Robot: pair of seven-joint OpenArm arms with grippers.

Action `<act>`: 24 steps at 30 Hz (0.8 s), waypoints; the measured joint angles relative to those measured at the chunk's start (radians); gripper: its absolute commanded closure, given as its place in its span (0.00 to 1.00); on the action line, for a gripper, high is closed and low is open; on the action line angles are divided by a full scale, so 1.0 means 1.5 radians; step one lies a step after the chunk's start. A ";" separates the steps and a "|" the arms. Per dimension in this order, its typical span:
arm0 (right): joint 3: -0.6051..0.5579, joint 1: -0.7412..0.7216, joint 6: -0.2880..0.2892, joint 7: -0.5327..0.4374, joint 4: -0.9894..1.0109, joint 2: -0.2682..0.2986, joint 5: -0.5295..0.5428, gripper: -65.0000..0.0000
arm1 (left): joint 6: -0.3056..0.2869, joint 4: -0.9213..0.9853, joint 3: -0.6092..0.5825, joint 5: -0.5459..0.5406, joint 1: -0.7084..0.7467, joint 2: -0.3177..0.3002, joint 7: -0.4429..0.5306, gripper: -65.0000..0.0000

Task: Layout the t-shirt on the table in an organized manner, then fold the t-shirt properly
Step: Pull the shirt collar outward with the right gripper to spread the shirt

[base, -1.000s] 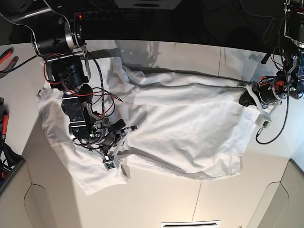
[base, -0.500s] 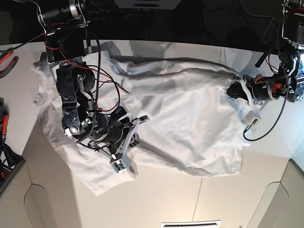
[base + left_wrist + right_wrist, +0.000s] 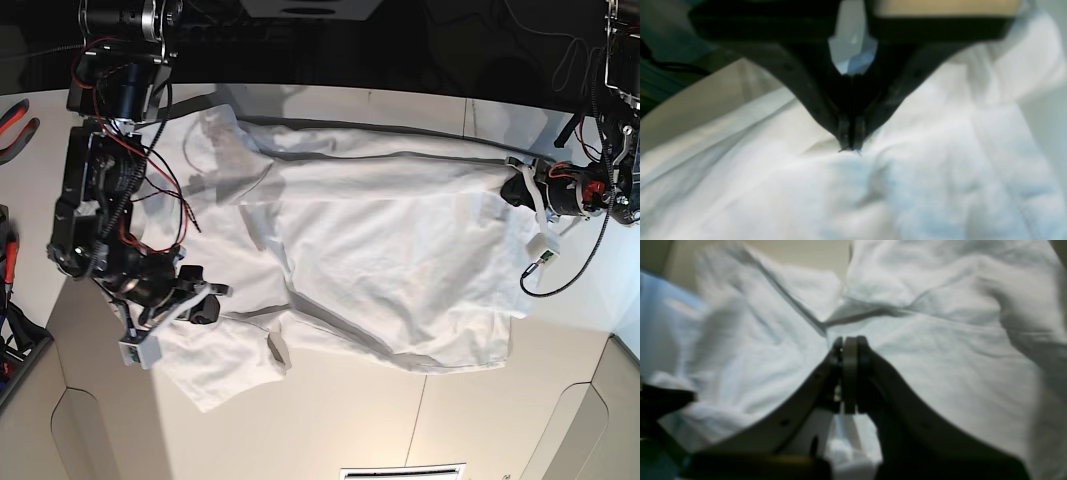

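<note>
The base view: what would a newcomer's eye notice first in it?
First, the large white t-shirt, rumpled and spread over most of the white table. Next, the two dark arms at its opposite edges: the right pincer on that view's left, over the cloth near a sleeve, and the left pincer on that view's right, shut on the shirt's edge. Red wires hang along the right arm.

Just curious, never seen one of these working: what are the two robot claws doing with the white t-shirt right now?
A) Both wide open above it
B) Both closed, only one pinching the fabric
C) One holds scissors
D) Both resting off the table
B: the left gripper and right gripper each show jaws pressed together, but only the left one pinches the t-shirt.
</note>
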State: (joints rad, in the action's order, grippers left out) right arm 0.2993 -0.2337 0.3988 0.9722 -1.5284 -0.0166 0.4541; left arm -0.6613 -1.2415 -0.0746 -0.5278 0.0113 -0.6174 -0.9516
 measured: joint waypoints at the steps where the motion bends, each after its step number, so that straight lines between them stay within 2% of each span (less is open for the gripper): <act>1: 0.028 0.016 0.018 0.011 -0.014 0.000 0.030 1.00 | 0.008 0.000 0.002 0.004 0.000 -0.001 0.001 1.00; 3: 0.076 0.054 0.043 0.032 -0.038 -0.001 0.090 1.00 | 0.033 0.000 0.003 0.009 -0.001 0.000 0.002 1.00; 5: 0.106 0.096 0.071 0.050 -0.057 -0.002 0.143 1.00 | 0.040 0.000 0.003 0.020 -0.004 0.000 0.002 1.00; 9: 0.117 0.180 0.101 0.058 -0.072 -0.002 0.208 1.00 | 0.047 -0.001 0.003 0.023 -0.004 0.001 0.004 1.00; 13: 0.112 0.247 0.106 0.056 -0.069 -0.007 0.192 1.00 | 0.048 -0.001 0.005 0.025 -0.004 0.001 0.004 1.00; 16: 0.113 0.269 0.103 0.019 -0.070 0.004 0.122 1.00 | 0.050 -0.001 0.005 0.025 -0.004 0.002 0.005 1.00; 18: 0.120 0.277 0.060 0.004 -0.069 0.013 0.075 1.00 | 0.065 -0.001 0.005 0.020 -0.003 0.001 0.004 1.00; 19: 0.128 0.282 0.051 0.004 -0.069 0.014 0.060 1.00 | 0.070 -0.001 0.005 0.019 -0.002 0.001 0.003 1.00; 24: 0.159 0.308 0.048 0.014 -0.069 0.018 0.079 1.00 | 0.076 -0.003 0.006 0.016 0.006 0.001 0.000 1.00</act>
State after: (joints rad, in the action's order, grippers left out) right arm 0.5373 0.2291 0.4709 0.9932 -1.6325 0.0109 0.5728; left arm -0.5480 -1.2465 -0.0650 -0.5041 0.0200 -0.6155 -0.9516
